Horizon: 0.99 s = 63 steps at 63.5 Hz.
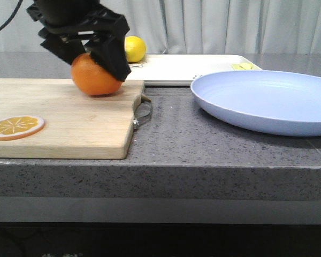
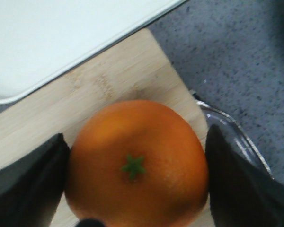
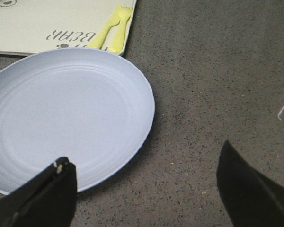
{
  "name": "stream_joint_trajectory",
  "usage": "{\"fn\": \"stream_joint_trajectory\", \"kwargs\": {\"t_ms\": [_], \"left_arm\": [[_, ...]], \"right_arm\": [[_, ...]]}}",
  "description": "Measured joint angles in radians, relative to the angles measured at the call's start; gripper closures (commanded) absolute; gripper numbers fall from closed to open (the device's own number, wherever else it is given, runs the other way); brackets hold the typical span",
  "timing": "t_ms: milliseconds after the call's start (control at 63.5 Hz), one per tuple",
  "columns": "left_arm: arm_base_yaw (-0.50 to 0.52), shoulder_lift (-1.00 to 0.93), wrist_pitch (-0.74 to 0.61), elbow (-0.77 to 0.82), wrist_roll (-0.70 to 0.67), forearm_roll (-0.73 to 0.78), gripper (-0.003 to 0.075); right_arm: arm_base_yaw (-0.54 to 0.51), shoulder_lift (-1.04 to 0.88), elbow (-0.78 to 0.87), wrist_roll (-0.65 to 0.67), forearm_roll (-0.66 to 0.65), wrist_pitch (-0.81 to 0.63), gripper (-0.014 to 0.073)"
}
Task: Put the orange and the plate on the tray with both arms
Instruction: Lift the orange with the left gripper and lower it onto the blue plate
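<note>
While clamped by left gripper (image 2: 135, 189), round dimpled bright-orange fruit (image 2: 136, 163) sat on board; pale blue plate (image 3: 66, 118) untouched beside spread right gripper (image 3: 146, 189); cream tray (image 1: 187, 67) holding yellow utensils.

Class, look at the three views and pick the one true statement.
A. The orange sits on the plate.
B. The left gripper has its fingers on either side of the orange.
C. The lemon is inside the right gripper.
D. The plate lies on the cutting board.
B: in the left wrist view the dark fingers sit on both sides of the orange, and the front view shows the left gripper down over it.
</note>
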Motion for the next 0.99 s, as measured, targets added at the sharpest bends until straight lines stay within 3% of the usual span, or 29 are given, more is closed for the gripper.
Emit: {"fn": "stream_joint_trajectory", "kwargs": {"t_ms": [236,867,993], "left_arm": [[-0.09,0.045,0.043,-0.154,0.0,-0.008,0.0349],[-0.31,0.399,0.109,-0.561,-0.006,-0.02,0.0347],[-0.328,0.445,0.109,-0.613,-0.006,-0.022,0.025]], "right_arm": [[0.0,0.0,0.0,0.0,0.0,0.0,-0.0018],[0.0,0.0,0.0,0.0,0.0,0.001,-0.0018],[0.0,0.0,0.0,0.0,0.0,0.001,-0.0018]]}}
